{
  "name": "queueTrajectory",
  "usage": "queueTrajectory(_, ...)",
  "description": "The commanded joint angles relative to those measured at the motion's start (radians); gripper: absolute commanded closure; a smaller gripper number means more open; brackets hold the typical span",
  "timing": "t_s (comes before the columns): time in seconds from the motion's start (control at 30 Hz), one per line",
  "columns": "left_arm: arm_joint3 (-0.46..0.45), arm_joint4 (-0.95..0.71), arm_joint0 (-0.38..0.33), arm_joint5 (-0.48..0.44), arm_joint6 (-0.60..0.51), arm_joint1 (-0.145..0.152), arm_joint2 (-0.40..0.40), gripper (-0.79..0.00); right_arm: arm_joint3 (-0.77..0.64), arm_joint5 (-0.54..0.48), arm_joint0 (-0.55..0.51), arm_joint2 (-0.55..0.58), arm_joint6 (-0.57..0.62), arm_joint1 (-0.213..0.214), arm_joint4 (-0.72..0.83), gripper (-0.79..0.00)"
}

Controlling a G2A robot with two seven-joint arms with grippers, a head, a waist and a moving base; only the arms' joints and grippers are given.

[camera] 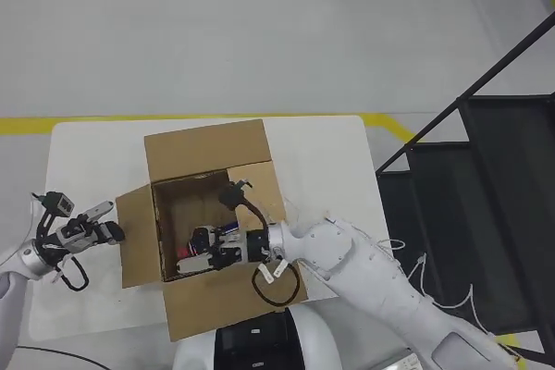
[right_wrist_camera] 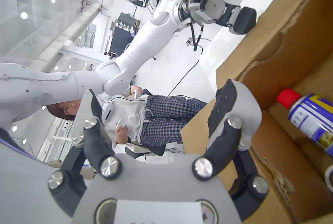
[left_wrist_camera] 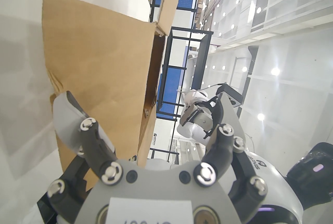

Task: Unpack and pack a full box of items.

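Nearest the top camera, the right arm (camera: 351, 259) is seen stretched across the right flap of the box (camera: 208, 148). The right tool (camera: 217, 252) is held over the open interior, just above a cluster of red, white and blue items (camera: 194, 246) lying on the box floor. The box is set on the white tabletop (camera: 324, 157) with its flaps opened. The left tool (camera: 109, 231) is held just beside the box's left flap, outside the box.

From the left wrist, the left tool (left_wrist_camera: 144, 108) is shown spread wide with nothing gripped. One finger (left_wrist_camera: 65, 110) is seen against the brown left flap of the box (left_wrist_camera: 104, 63), though contact cannot be judged.

From the right wrist, the right tool (right_wrist_camera: 158, 92) is likewise spread wide and empty. Beyond it, a blue spray can (right_wrist_camera: 309, 118) with a red cap is seen lying inside the box (right_wrist_camera: 286, 35), apart from the fingers.
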Motion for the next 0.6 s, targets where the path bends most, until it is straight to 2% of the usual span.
queueTrajectory(0.0, 0.037, 0.007, -0.04, -0.018, 0.012, -0.009, 0.053, -0.785, -0.021, -0.026, -0.074, 0.083, 0.033, 0.021, 0.052, -0.785)
queueTrajectory(0.13, 0.082, 0.016, -0.101, -0.052, 0.007, -0.024, 0.12, -0.785, -0.032, -0.065, -0.183, 0.21, 0.091, 0.054, 0.12, -0.785)
queueTrajectory(0.3, 0.083, 0.008, -0.126, -0.09, -0.009, -0.021, 0.103, -0.785, -0.054, -0.098, -0.254, 0.291, 0.115, 0.074, 0.17, -0.785)
queueTrajectory(0.43, -0.003, -0.03, -0.106, -0.104, -0.036, -0.007, 0.024, -0.785, -0.083, -0.122, -0.294, 0.333, 0.121, 0.084, 0.183, -0.785)
queueTrajectory(0.57, -0.167, -0.048, -0.072, -0.104, -0.051, 0.006, -0.052, -0.785, -0.099, -0.144, -0.322, 0.375, 0.112, 0.093, 0.193, -0.785)
